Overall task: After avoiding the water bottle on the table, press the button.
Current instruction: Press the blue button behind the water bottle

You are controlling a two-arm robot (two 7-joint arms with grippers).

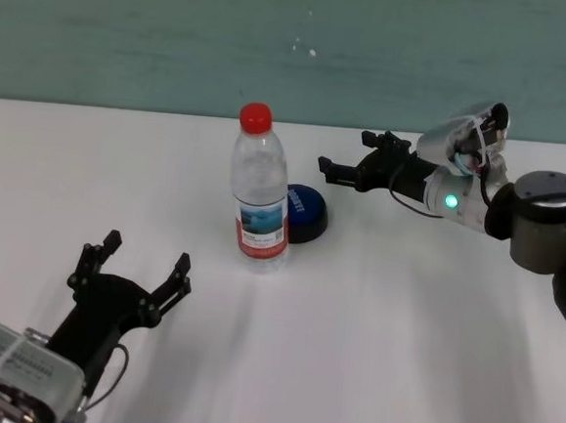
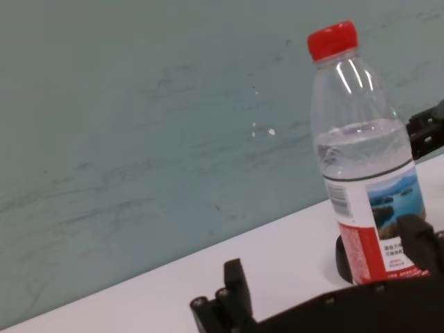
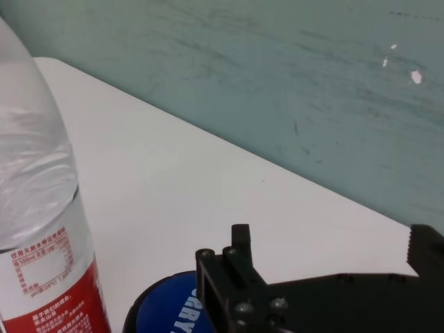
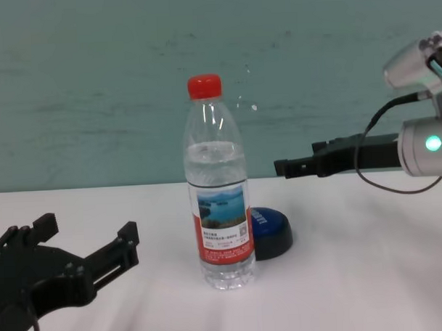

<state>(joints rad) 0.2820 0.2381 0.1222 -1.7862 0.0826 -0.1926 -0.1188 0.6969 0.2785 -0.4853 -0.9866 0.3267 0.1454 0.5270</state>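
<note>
Right end effector (image 1: 341,159), fingers spread and empty, hovers right of centre above the button (image 1: 305,212), apparently skirting the bottle (image 1: 260,190) standing just beside it on the worktop (image 1: 431,321); left end effector (image 1: 137,264) parked open, lower left.

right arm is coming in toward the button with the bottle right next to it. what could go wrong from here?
1. The water bottle stands upright right beside the button, partly hiding it in the head view. The right gripper, open and held above the table just right of the button, could clip the bottle and tip it.
2. A descent from that spot might catch only the button's edge.
3. The left gripper sits open near the table's front; it looks out of the way.
</note>
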